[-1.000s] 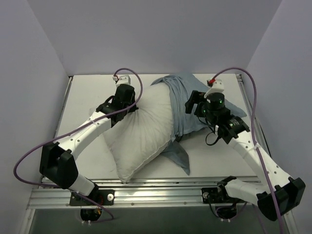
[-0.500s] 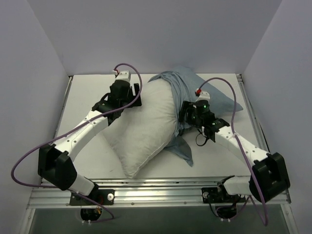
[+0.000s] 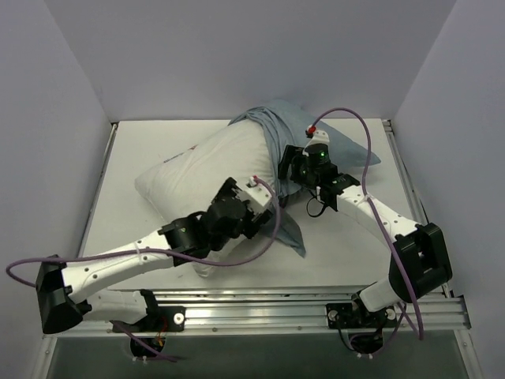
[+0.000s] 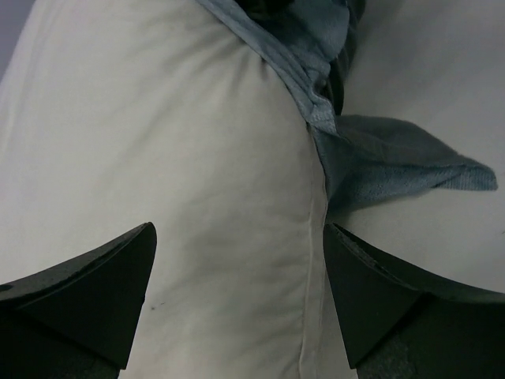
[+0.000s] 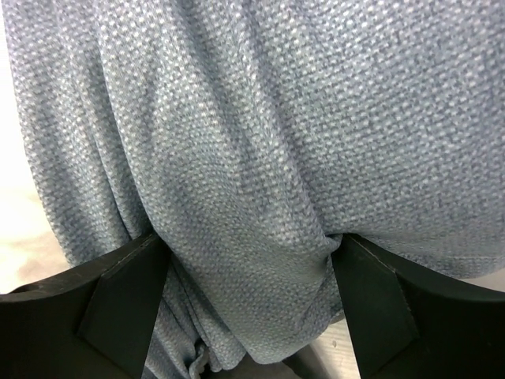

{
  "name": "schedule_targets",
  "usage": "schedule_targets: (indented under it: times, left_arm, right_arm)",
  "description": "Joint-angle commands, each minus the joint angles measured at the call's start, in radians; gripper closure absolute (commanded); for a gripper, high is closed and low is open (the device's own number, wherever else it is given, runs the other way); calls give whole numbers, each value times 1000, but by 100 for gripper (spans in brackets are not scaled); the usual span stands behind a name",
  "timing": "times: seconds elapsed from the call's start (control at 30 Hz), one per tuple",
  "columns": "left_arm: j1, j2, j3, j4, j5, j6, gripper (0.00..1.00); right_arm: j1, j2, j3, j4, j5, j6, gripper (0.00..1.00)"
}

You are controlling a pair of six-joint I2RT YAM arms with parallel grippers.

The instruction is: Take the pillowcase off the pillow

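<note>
The left claw (image 4: 239, 229) is held spread above the pillow (image 3: 201, 170), with nothing gripped. The right claw (image 5: 248, 241) is clamped on a bunched fold of the pillowcase (image 3: 276, 130), by which only the pillow's far right end is covered on the surface (image 3: 134, 142).

The pillowcase (image 3: 276, 130) hides the far end of the pillow (image 3: 201, 170).

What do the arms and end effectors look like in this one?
White link shells with black joints on the left arm and right arm; a purple cable loops along each. The left end effector and right end effector: two dark wedge-shaped fingers; green light on right wrist.
</note>
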Motion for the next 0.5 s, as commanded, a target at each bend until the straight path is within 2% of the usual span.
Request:
schedule_targets:
  times: [0.0, 0.13, 0.33, 0.47]
  left_arm:
    - [-80, 110, -8, 0, -199, 85, 6]
    - [-163, 240, 18, 25, -314, 97, 6]
    - [-168, 391, 46, 29, -381, 43, 6]
    - [-131, 483, 29, -7, -524, -44, 6]
  right_arm:
    - [3, 16, 65, 60, -15, 1, 22]
    - [3, 13, 64, 57, -44, 4, 17]
    - [1, -13, 55, 34, -47, -12, 9]
    - [-2, -56, 50, 3, -41, -29, 7]
